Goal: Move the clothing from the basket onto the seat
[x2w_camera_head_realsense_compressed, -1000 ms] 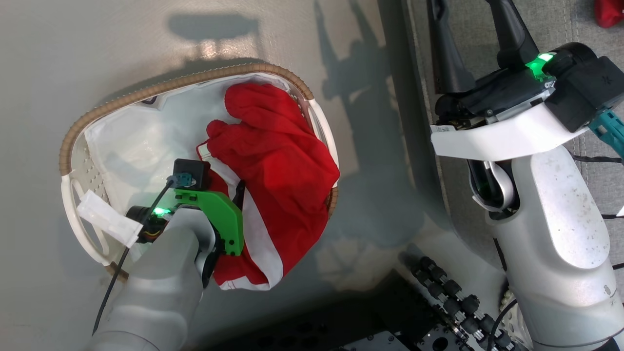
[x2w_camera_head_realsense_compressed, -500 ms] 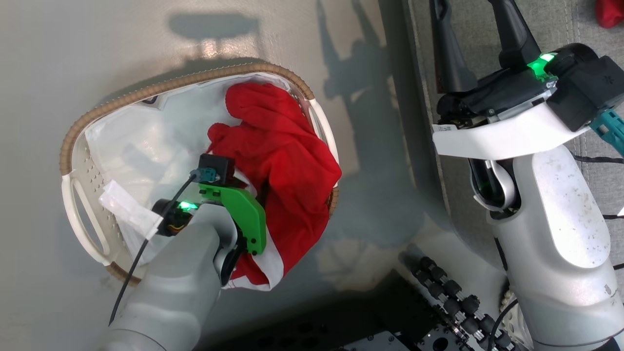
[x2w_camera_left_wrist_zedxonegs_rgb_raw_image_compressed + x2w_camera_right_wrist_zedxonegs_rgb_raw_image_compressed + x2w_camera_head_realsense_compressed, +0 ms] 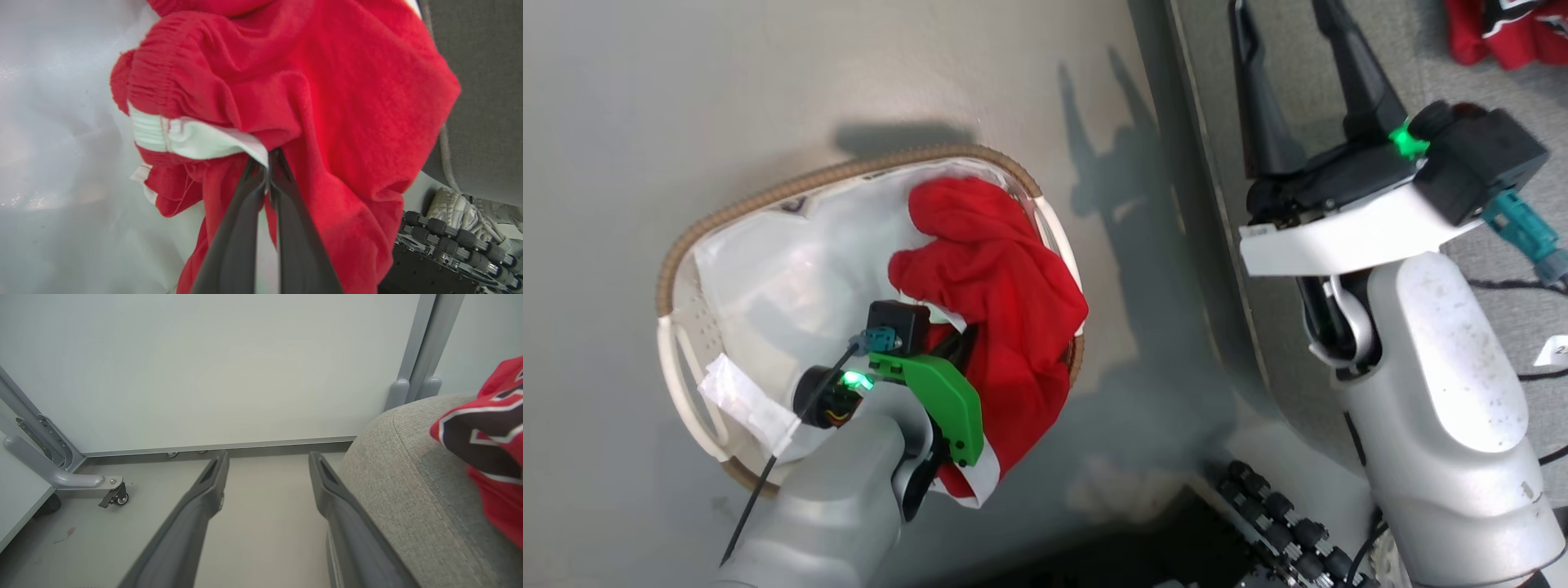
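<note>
**One garment over, one just gripped**

Head view: we see the red jersey [image 3: 1503, 33] lying on the grey seat [image 3: 1445, 73], while the red shorts [image 3: 1005, 302] sit in the basket [image 3: 768, 192], draped over its rim.

Left wrist view: our left gripper [image 3: 267, 157] is pinched tight on the shorts' white trim, above the white liner [image 3: 61, 122].

Right wrist view: our right gripper [image 3: 267, 457] stands wide and empty beside the seat's edge.

We judge the task about half done: lifting and carrying the shorts remain.
</note>
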{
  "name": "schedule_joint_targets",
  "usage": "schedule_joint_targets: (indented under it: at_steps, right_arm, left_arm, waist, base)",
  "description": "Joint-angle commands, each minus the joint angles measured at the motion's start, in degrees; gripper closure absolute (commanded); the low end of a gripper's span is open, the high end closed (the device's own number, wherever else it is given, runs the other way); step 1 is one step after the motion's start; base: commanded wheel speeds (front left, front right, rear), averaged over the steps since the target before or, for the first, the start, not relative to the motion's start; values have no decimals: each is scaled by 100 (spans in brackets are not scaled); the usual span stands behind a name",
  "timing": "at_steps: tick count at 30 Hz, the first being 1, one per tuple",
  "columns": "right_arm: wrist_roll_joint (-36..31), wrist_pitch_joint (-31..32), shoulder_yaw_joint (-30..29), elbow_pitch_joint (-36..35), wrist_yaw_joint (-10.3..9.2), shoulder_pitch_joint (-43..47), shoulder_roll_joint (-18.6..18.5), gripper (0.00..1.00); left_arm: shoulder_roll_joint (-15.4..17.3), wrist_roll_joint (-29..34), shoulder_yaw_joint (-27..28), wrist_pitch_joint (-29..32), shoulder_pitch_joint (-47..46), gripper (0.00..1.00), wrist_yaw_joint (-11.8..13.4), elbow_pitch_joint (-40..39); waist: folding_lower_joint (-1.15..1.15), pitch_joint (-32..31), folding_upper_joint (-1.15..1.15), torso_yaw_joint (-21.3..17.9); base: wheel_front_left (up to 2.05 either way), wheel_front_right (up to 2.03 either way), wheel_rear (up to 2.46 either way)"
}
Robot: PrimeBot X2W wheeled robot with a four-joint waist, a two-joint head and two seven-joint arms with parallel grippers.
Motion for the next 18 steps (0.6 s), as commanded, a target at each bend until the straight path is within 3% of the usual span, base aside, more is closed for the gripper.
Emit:
schedule_joint_targets:
  at_steps: [1, 8, 18]
  right_arm:
    - [-31, -3, -1, 89, -8, 139, -20, 0]
    - [-87, -2, -10, 464, -7, 536, -23, 0]
    - [-201, -2, 36, 853, -7, 1269, -24, 0]
  left_arm:
    - [24, -102, -49, -85, 115, 100, -19, -52]
    - [12, -383, -139, -287, 443, 100, -20, -274]
    - [128, 433, 1120, -288, 1252, 100, -19, -1401]
  waist:
    - [0, -572, 0, 184]
    - [0, -1497, 0, 449]
    - [0, -2703, 0, 845]
  base:
    - [0, 0, 0]
    - [0, 0, 0]
    - [0, 0, 0]
